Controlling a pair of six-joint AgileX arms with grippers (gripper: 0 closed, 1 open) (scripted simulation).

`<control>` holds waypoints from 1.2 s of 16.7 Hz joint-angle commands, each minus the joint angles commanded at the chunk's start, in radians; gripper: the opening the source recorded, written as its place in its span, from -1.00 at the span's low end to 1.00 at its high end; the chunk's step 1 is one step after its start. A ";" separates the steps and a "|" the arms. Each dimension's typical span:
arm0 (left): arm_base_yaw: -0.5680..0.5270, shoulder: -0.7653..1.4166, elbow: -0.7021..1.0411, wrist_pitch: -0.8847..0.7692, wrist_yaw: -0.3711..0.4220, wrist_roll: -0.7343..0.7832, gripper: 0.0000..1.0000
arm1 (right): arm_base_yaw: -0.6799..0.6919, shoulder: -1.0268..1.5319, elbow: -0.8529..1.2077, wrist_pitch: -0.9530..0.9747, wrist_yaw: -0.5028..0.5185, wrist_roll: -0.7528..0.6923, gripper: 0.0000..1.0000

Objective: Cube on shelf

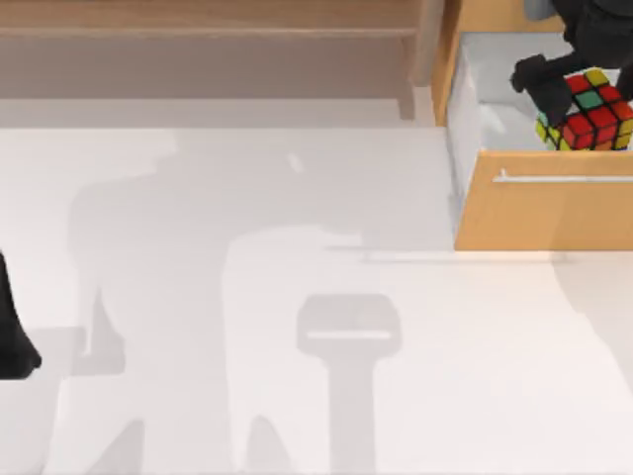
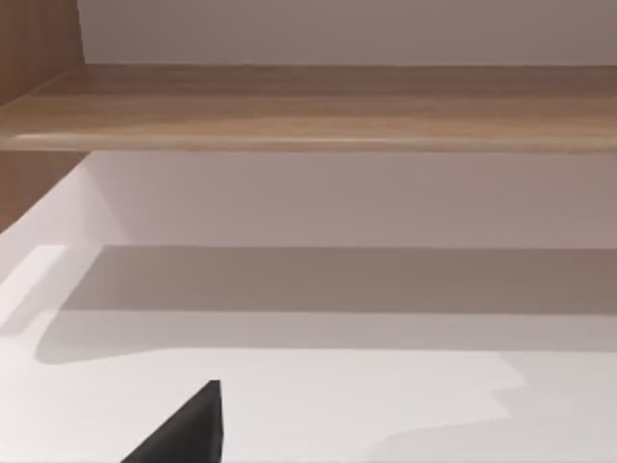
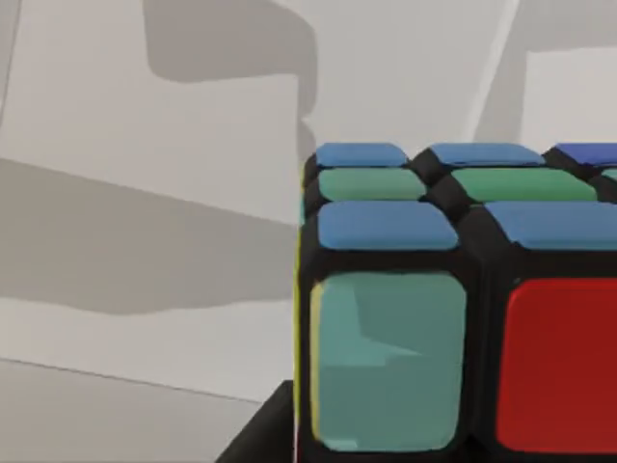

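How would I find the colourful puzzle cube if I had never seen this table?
Look to the right side of the white table, at the orange-tan drawer cabinet whose drawer is pulled open. Inside that pale drawer, at the right gripper, is the small puzzle cube. It is the one thing chequered with red, green and yellow stickers on a black frame.

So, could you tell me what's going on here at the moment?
The right gripper is at the puzzle cube over the open drawer of the cabinet at the table's right. It appears to be holding the cube. The wooden shelf along the back has no cube on it yet. The left arm sits parked at the left edge.
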 joint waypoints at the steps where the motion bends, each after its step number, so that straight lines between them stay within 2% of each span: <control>1: 0.000 0.000 0.000 0.000 0.000 0.000 1.00 | -0.009 0.015 0.007 -0.010 -0.004 0.008 -1.00; 8: 0.000 0.000 0.000 0.000 0.000 0.000 1.00 | -0.049 0.112 0.080 0.023 -0.138 0.110 -1.00; 15: 0.000 0.000 0.000 0.000 0.000 0.000 1.00 | -0.043 0.085 0.049 0.025 -0.135 0.111 -1.00; 20: 0.000 0.000 0.000 0.000 0.000 0.000 1.00 | 0.009 -0.072 -0.056 0.086 -0.090 0.098 -1.00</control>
